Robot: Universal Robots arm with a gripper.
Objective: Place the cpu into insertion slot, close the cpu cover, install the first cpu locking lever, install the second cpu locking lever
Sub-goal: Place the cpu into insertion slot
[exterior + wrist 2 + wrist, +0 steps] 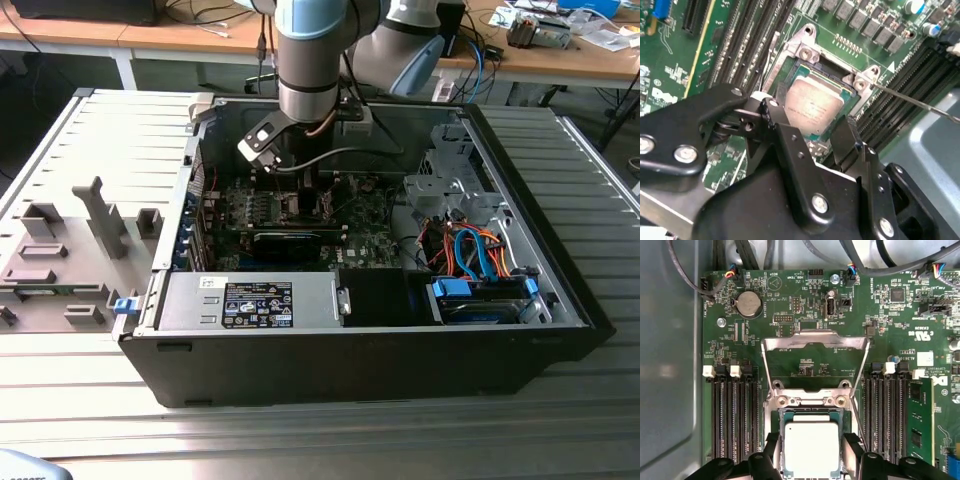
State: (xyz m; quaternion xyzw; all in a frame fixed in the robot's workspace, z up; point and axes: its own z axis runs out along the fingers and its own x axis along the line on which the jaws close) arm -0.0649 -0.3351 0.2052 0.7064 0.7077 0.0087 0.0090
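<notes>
The cpu, a square chip with a silvery top, lies flat in the insertion slot on the green motherboard. My gripper hangs low over it, open, one black finger on each side of the chip and close to its edges. The cpu cover, a thin silvery frame with a window, stands swung up behind the slot. A thin locking lever sticks out sideways from the socket; another wire lever runs along the cover's side.
Black memory slots flank the socket, and a green memory module stands in one. The open computer case holds a power supply, a drive cage and orange and blue cables. A grey fixture lies at the exterior view's left.
</notes>
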